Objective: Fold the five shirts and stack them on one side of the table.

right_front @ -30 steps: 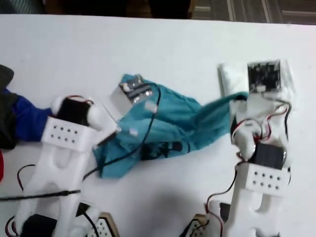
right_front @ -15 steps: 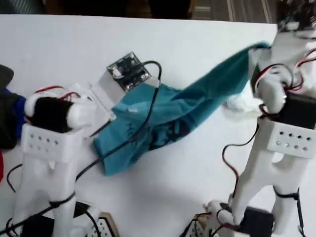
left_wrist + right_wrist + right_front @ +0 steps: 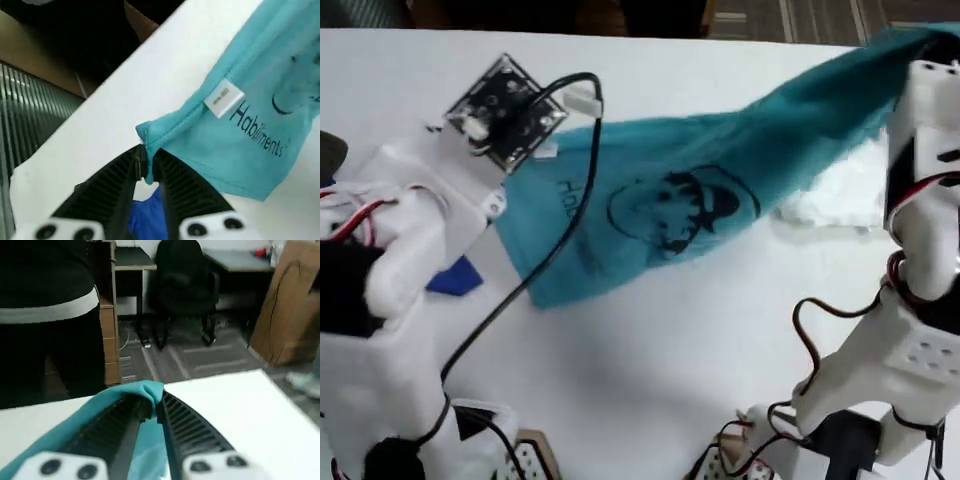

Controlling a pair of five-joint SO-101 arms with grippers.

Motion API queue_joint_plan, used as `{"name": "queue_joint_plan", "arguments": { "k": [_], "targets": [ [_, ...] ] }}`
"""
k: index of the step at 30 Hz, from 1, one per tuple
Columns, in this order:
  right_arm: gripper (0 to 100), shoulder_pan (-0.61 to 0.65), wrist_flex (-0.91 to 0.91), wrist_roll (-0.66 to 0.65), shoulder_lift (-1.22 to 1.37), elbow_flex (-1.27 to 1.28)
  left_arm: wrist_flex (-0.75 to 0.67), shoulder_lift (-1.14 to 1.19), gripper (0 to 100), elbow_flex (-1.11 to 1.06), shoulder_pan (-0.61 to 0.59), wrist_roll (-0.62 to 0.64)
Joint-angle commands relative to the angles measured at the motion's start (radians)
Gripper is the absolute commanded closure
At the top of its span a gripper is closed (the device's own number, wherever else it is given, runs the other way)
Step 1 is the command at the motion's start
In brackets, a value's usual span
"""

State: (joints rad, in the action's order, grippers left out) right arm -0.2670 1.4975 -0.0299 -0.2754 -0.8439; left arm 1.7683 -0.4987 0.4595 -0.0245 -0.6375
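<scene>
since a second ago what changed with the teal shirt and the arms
Both arms rose and drew apart, stretching the teal shirt from a crumpled heap into a taut sheet with its print showing. The right gripper carried one end toward the far right; the left gripper lifted the hem end. Both stayed shut on the shirt; the white cloth still lies on the table.

The shirt (image 3: 700, 190) is soft matt teal knit cloth with stitched hems, a flat dark print and a little white woven tag (image 3: 223, 98). The table (image 3: 650, 380) is smooth white, faintly shiny. The left arm (image 3: 390, 300) and right arm (image 3: 910, 360) are matt white plastic, kinda rough. The left gripper (image 3: 146, 161) and right gripper (image 3: 152, 407) have ribbed black plastic inner faces. The cable (image 3: 592, 140) is glossy black. The white cloth (image 3: 830, 205) looks fuzzier.
</scene>
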Motion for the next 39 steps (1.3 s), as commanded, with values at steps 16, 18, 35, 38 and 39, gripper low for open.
{"name": "queue_joint_plan", "arguments": {
  "k": [16,18,35,38,39],
  "targets": [
    [98.1,0.156,0.242,0.186,0.236,0.477,-0.141,-0.011,97,-0.723,-0.017,0.089],
    [98.1,0.174,0.232,0.146,0.262,0.597,-0.21,-0.011,97,-0.88,-0.017,0.089],
    [97.1,0.383,0.068,0.031,0.309,0.944,-0.559,-0.011,97,-1.288,-0.018,0.089],
    [89.2,0.403,0.127,0.031,0.309,0.862,-0.572,-0.011,97,-1.288,-0.018,0.089],
    [86.8,0.403,0.153,0.031,0.309,0.832,-0.572,-0.011,97,-1.288,-0.018,0.089]
  ]
}}
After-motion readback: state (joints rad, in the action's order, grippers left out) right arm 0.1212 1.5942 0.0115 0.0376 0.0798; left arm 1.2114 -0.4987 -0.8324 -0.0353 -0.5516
